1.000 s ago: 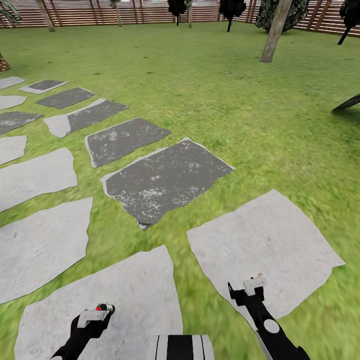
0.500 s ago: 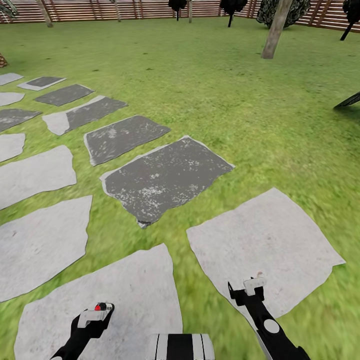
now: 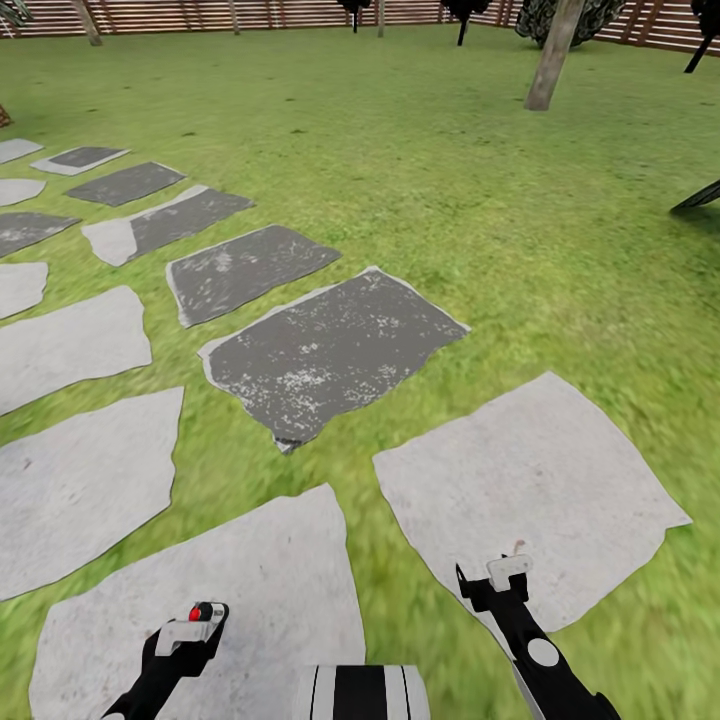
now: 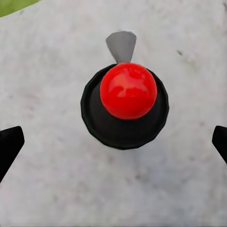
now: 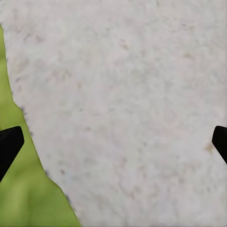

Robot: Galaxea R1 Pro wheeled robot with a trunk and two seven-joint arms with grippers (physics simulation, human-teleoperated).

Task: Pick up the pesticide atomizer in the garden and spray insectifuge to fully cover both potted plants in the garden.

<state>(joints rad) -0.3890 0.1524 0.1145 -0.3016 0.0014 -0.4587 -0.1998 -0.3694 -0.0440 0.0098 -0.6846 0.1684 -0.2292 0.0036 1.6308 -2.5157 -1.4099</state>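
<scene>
Your left gripper [image 3: 190, 625] hangs low over a pale stepping stone [image 3: 250, 590] at the near edge of the garden lawn [image 3: 450, 200]. In the left wrist view its two dark fingertips [image 4: 9, 146] sit far out at either side, so the jaws stand wide.

Centred between them, with bare stone on both sides, is the pesticide atomizer [image 4: 125, 106]. It is seen end on as a round black body with a glossy red ball on top and a small grey tab poking out beside the ball. Neither fingertip touches it. You cannot tell from these views whether it stands on the stone or is carried. In the head view its red spot [image 3: 197, 612] shows right at the tip of that gripper.

Your right gripper [image 3: 508, 565] hovers over the neighbouring pale stone [image 3: 530, 480], near that stone's edge with the grass. Its fingers [image 5: 9, 146] are also spread wide, with nothing between them.

Ahead of you a large dark stone [image 3: 330, 350] starts a line of dark stones that runs off to the left. Beyond them lie open grass, a leaning tree trunk [image 3: 550, 55] and the brown slatted fence [image 3: 300, 12].
</scene>
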